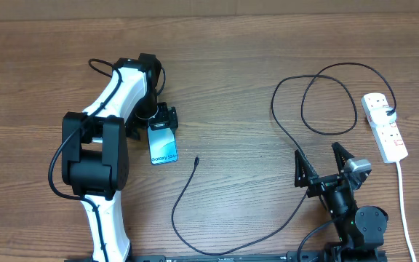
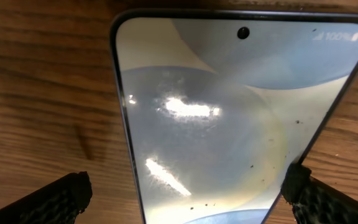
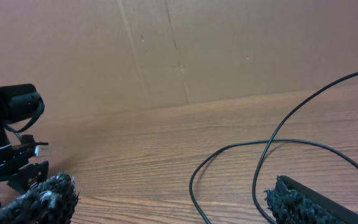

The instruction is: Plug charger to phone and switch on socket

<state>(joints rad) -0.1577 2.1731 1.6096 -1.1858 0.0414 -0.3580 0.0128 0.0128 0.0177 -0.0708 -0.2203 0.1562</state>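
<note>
The phone (image 1: pixel 163 148) lies flat on the wooden table with its blue screen up, and it fills the left wrist view (image 2: pixel 229 112). My left gripper (image 1: pixel 163 124) (image 2: pixel 188 190) stands open over the phone's upper end, a finger on each side. The right finger sits at the phone's edge and the left one is apart from it. The charger's connector tip (image 1: pixel 196 159) lies just right of the phone. Its thin black cable (image 3: pixel 266 142) loops across the table to a plug (image 1: pixel 389 111) in the white socket (image 1: pixel 385 131). My right gripper (image 1: pixel 316 154) (image 3: pixel 173 199) is open and empty beside the cable.
The socket's white cord (image 1: pixel 403 204) runs down the right edge of the table. A brown cardboard wall (image 3: pixel 229 50) stands behind the table. The left arm's black wrist (image 3: pixel 8 118) shows at the left of the right wrist view.
</note>
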